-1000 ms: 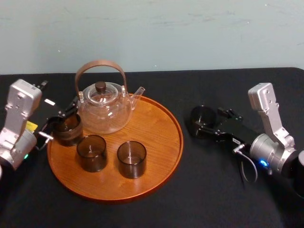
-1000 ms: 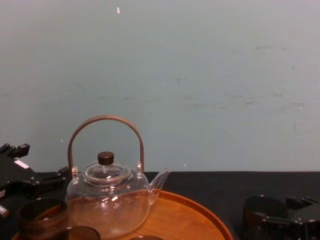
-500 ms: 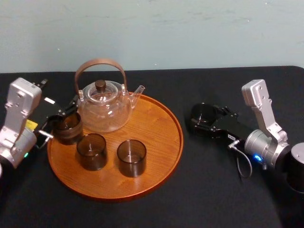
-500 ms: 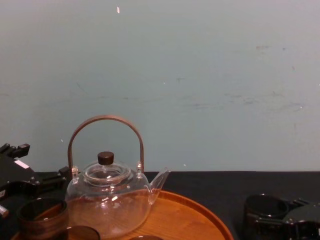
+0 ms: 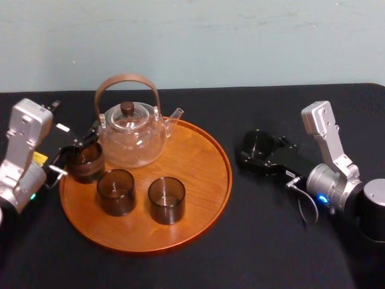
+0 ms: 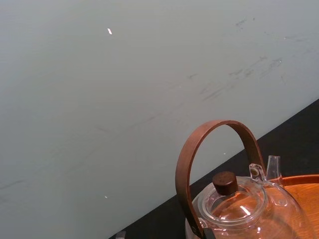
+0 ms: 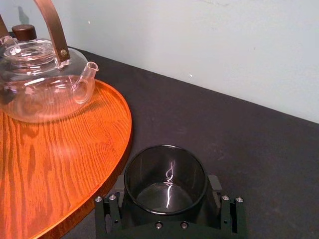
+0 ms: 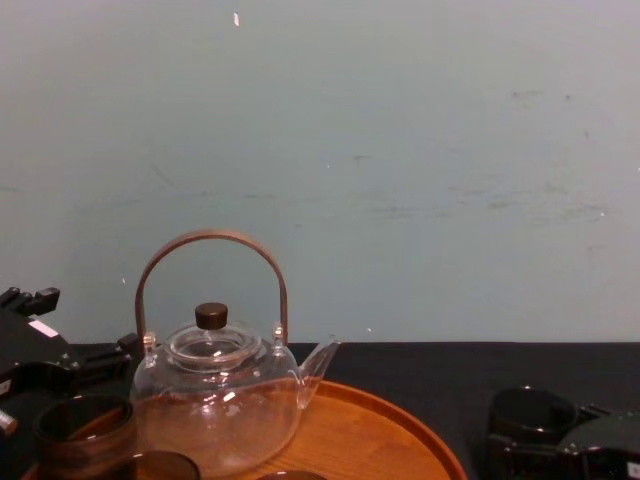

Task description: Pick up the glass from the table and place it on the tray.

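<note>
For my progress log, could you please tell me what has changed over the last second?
The right gripper has slid slightly left toward the tray, settling around the glass, which still stands on the table. The left gripper, the teapot and the three glasses on the tray have not moved.

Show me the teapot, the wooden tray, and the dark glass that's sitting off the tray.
glass teapot (image 5: pixel 131 144), head view, on its clear belly.
tray (image 5: pixel 201 171), head view, on bare wood at its right side.
dark glass (image 7: pixel 165 195), right wrist view, on its inner bottom.
</note>
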